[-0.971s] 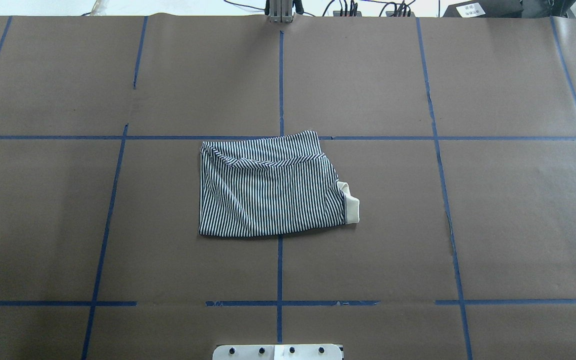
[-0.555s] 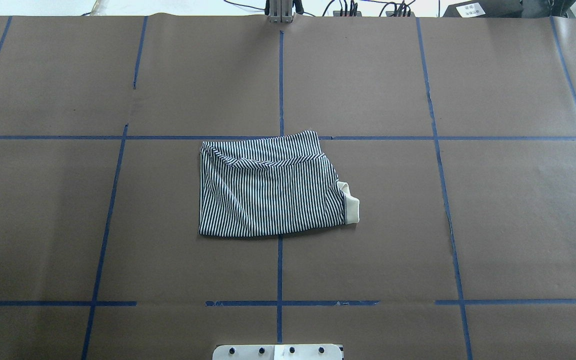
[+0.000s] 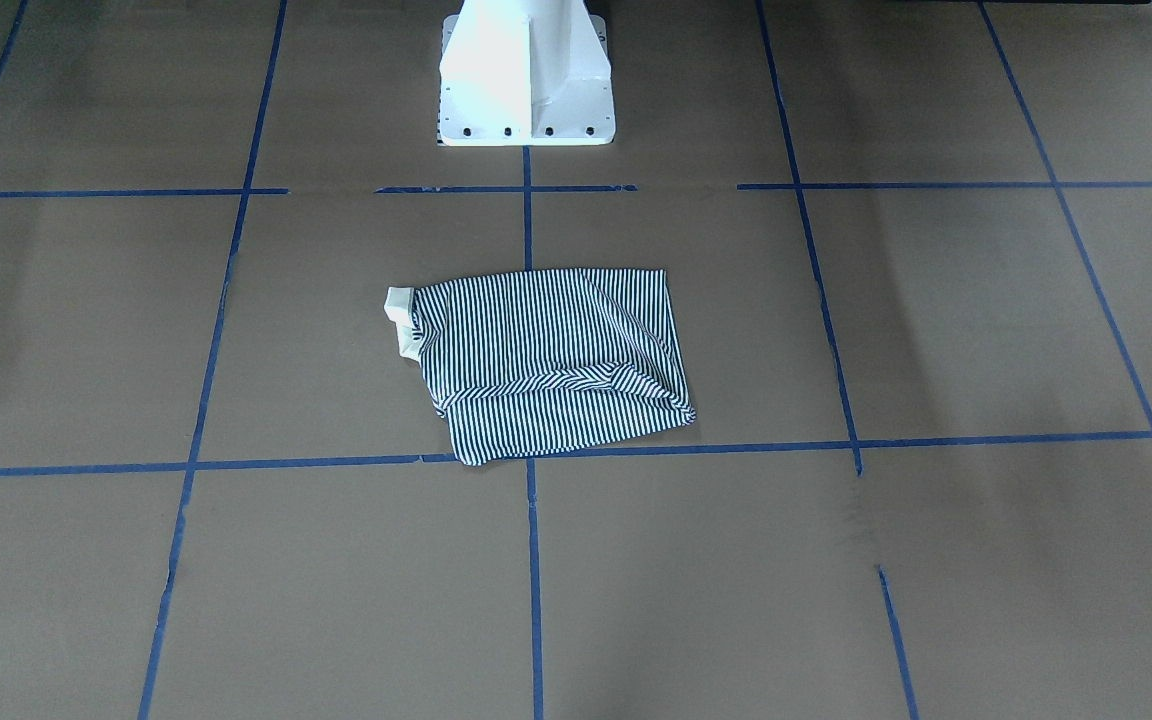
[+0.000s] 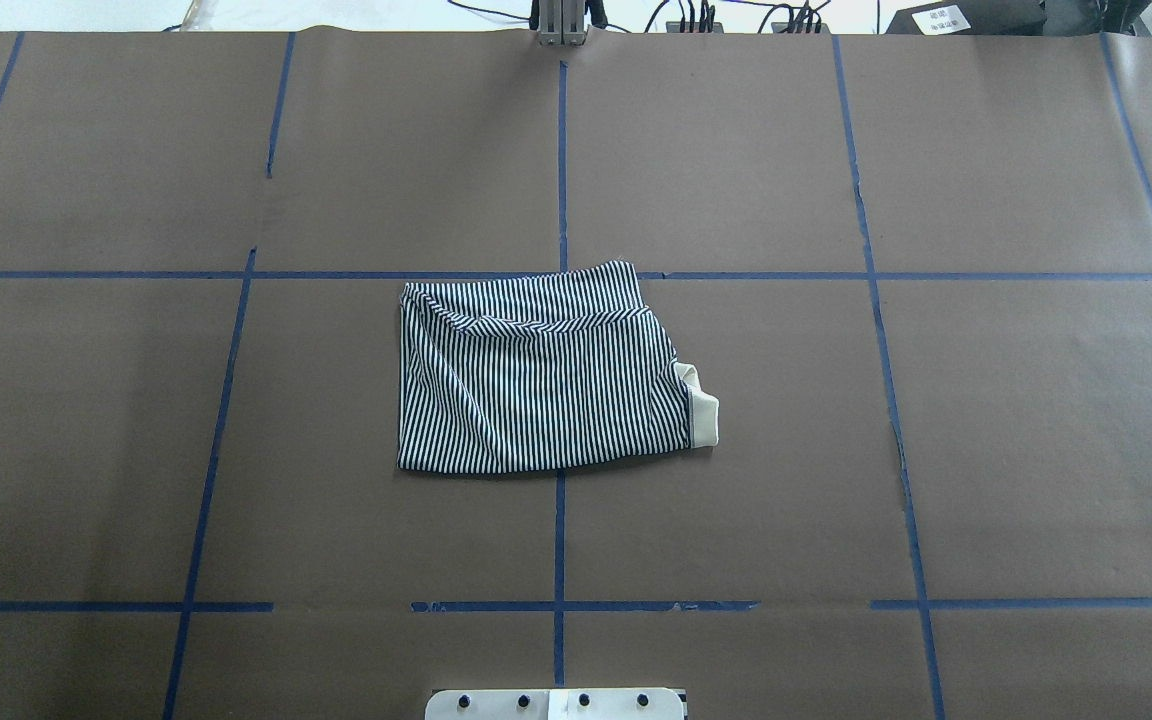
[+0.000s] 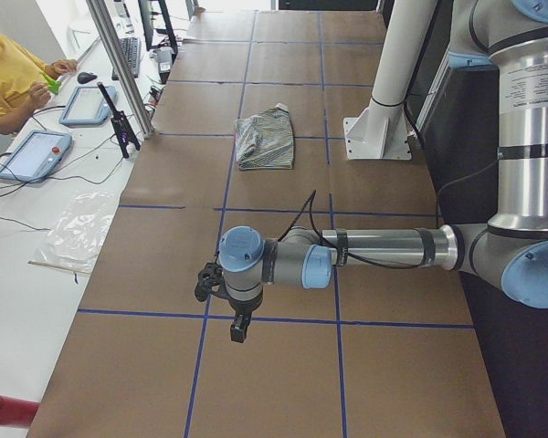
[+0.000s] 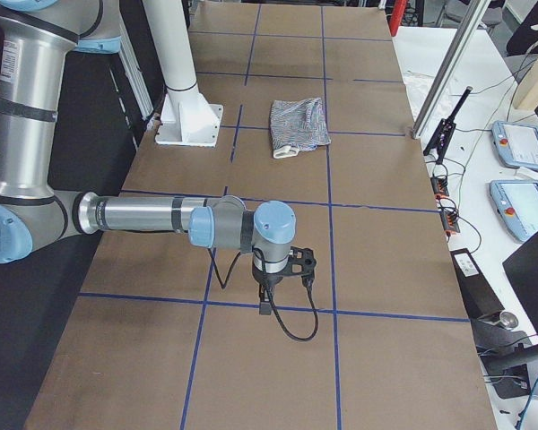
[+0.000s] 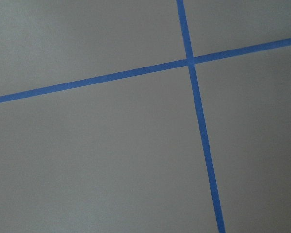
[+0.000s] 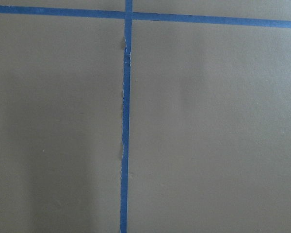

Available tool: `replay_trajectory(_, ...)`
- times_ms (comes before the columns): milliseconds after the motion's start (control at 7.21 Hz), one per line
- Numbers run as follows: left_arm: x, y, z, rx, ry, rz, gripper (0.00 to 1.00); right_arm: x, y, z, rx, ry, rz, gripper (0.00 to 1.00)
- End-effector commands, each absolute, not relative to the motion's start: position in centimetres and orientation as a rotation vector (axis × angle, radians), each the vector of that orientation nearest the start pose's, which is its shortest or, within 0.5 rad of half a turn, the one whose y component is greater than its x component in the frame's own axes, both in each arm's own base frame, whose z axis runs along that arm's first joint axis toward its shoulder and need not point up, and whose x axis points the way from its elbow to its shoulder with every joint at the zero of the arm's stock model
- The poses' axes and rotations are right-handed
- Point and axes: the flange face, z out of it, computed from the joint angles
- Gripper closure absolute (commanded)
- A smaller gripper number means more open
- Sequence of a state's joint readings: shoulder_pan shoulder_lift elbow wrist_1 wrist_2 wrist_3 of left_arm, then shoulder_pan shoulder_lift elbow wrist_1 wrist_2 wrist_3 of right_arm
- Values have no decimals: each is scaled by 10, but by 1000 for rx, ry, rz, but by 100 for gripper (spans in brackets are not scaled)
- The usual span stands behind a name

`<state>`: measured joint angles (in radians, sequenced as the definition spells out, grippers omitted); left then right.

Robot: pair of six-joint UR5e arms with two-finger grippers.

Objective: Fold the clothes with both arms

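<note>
Locate folded striped polo shirt [image 4: 536,390] flat at centre of table [image 4: 136,450]. Note left gripper [image 5: 240,330] and right gripper [image 6: 265,307] well apart from it, over opposite table ends; open or closed: cannot tell.

The desk [image 4: 1036,450] is covered with matt brown paper, marked with smooth blue tape [image 4: 559,540]. The shirt [image 4: 536,390] is soft striped knit cloth with a plain cream collar [image 4: 703,415]. The base [image 3: 526,70] is glossy white-painted metal; the left arm [image 5: 384,248] has satin metal tubes.
</note>
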<state>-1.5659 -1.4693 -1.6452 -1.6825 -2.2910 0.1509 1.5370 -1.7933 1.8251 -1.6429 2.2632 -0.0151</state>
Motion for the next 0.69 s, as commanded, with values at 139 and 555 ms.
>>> replay_trajectory(139,-65,-459,655,166,706,195,0,56,-398,643,-41,-691,-33,0)
replay_trajectory(555,-65,-456,658,157,704,189,0,56,-400,642,-38,-691,-33,0)
